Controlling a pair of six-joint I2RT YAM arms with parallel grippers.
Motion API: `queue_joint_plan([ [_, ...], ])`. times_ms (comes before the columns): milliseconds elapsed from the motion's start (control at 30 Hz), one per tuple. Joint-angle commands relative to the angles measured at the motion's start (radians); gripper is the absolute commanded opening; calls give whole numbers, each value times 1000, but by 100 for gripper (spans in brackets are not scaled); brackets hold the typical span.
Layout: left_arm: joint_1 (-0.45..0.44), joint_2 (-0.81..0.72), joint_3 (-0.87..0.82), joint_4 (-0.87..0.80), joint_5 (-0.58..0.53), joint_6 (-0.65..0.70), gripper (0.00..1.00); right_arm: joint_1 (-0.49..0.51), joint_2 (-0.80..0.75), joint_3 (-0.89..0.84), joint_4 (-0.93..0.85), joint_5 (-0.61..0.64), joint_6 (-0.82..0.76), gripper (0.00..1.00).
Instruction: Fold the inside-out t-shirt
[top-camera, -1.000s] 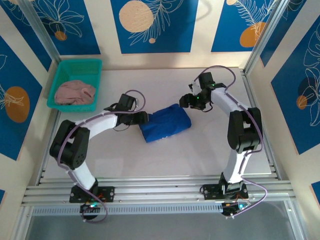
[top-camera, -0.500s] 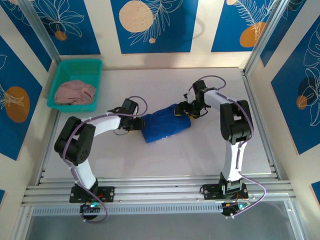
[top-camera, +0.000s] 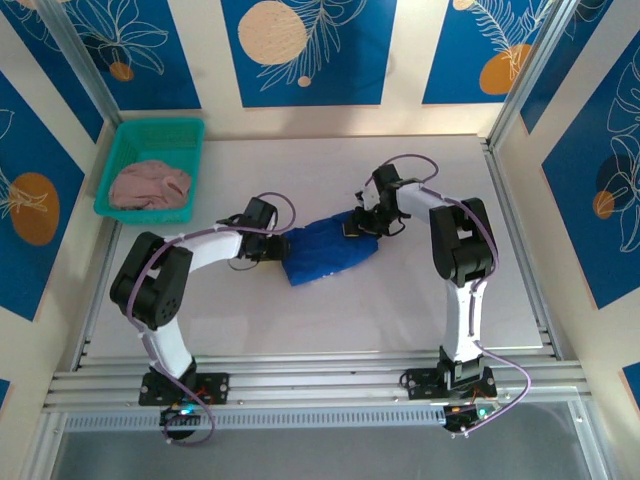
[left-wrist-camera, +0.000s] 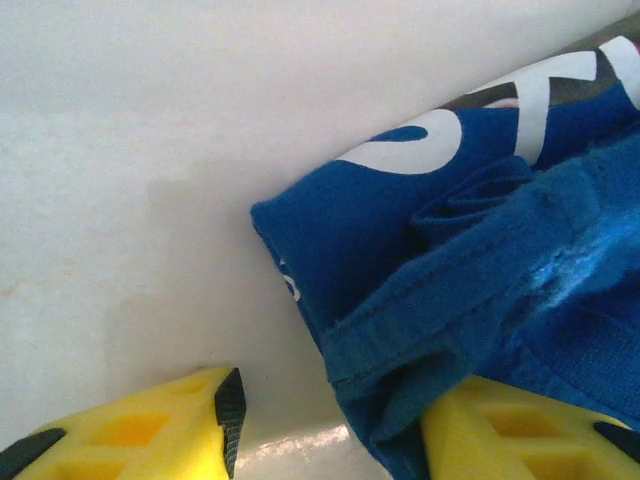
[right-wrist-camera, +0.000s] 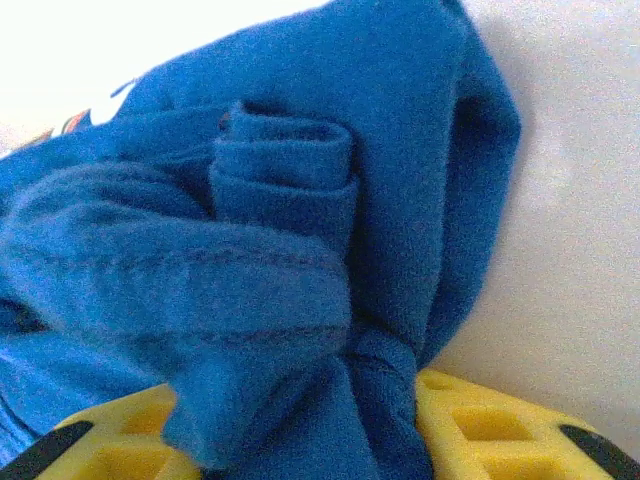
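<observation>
Top external view: the inside-out t-shirt (top-camera: 325, 250) lies bundled on the table (top-camera: 400, 310), reaching from one set of fingers to the other. Judged soft, light and limp; best taken at hem corners. The left gripper (left-wrist-camera: 330, 425) has its fingers (left-wrist-camera: 150, 425) apart, hem draped over one. The right gripper (right-wrist-camera: 300, 430) clamps bunched cloth.

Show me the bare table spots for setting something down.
Free: table strip between t-shirt and near rail; far stretch right of the basket. Crowded: mid-table, left gripper and right gripper at the t-shirt.

Robotics lab test cell: alu rail frame (top-camera: 320, 380), printed blue backdrop panels (top-camera: 305, 50), white bench (top-camera: 300, 320).
</observation>
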Motion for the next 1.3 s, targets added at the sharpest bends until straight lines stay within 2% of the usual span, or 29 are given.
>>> queue_joint_plan([
  [0,3,-46,5,-40,-41,15,55,-1,-6,-20,-7,-3,10,28],
  [100,4,-107,12,-71,-67,15,60,-21,-39,-16,-25,36,-3,17],
  [200,8,-188,13,-100,-81,19,63,-54,-81,-10,-74,117,-34,14],
  [300,8,-264,19,-130,-98,30,63,-116,-139,-14,-115,187,-65,12],
  [500,8,-377,-1,-147,-88,28,64,-260,-194,76,-232,418,-124,12],
  [800,8,-454,-43,-148,-80,22,65,-412,-67,355,-316,689,-179,12],
  [1067,8,-456,-50,-143,-76,17,65,-477,71,527,-330,860,-262,11],
  [1167,8,-450,-50,-144,-74,15,65,-497,102,558,-332,892,-253,15],
  [1233,8,-446,-48,-144,-71,14,65,-492,112,570,-333,901,-239,25],
  [1267,8,-445,-49,-143,-70,11,65,-486,117,571,-330,909,-239,33],
])
